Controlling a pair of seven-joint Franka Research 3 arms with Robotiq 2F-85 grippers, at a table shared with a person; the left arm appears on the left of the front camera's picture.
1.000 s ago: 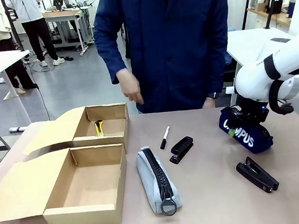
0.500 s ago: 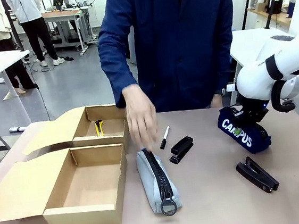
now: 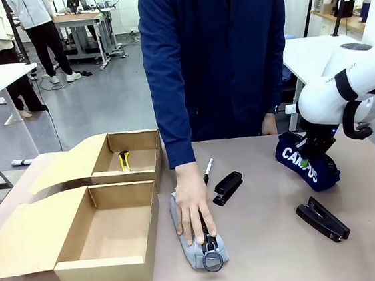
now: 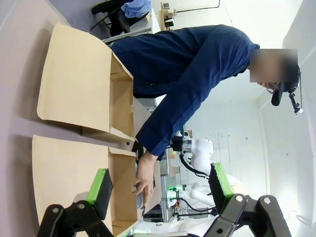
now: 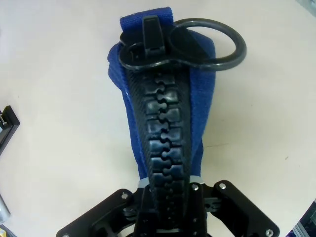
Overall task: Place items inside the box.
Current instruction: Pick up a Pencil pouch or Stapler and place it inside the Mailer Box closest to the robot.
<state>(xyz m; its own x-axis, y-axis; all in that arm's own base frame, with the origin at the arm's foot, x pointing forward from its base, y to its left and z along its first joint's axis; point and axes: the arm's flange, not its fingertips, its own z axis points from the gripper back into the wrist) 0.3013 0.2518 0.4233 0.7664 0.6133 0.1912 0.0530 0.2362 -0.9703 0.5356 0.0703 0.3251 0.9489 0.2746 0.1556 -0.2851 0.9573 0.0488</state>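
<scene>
Progress is at an early stage. The surface carries two open cardboard boxes at the robot's left. The near box is empty; the far box holds one item, the yellow utility knife, which counts as placed. All other items lie outside the boxes. The grey pencil case lies just beside the near box, and the person's hand rests flat on top of it. The navy pouch, lettered "CAMPUS", sits tilted at the robot's right, well apart from both boxes. The right hand is closed on it: in the right wrist view the zip end of the pouch runs in between the jaws. Whether the pouch is clear of the surface cannot be determined. One black stapler lies near the pouch, the second stapler near the pencil case, and the black-and-white marker lies just beside that second stapler. The left hand is spread wide and holds nothing. Judged remaining: pencil case, pouch, both staplers and marker, five items in all.
</scene>
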